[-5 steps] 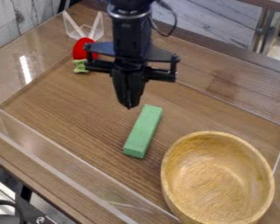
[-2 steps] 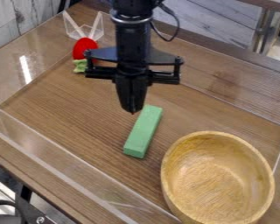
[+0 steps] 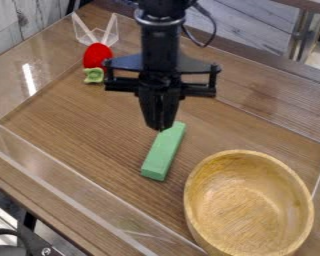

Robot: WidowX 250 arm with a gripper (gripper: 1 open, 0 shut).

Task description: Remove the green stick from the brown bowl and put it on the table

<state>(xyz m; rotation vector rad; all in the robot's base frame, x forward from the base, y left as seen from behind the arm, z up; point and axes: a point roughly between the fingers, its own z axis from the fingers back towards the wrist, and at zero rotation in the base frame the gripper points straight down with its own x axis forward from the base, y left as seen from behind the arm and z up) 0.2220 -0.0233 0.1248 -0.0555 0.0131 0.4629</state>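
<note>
The grasp looked still to come: the green stick (image 3: 163, 152) lay flat on the worktop (image 3: 83, 125), in the middle of the frame, just left of the brown bowl (image 3: 250, 204) and apart from its rim. The bowl, at the lower right, was empty.

The tool (image 3: 159, 122) hung point-down directly above the stick's upper end, and its dark fingers tapered together so closely in this view that I could not tell whether they were parted or pressed shut. Nothing appeared to be pinched between them, though whether the tips touched the stick could not be made out.

As a judgement, the step in hand was closing in to grasp the stick. Doing that well would mean lowering straight down, without any sideways drag, so the fingers straddled the stick's end without nudging it toward the bowl or spinning it.

The stick's long axis ran from the lower left to the upper right of the frame, steeply, nearly up and down. Its upper end pointed toward the tool, its lower end toward the near edge. A small red toy (image 3: 93, 60) sat at the upper left, well apart.
</note>
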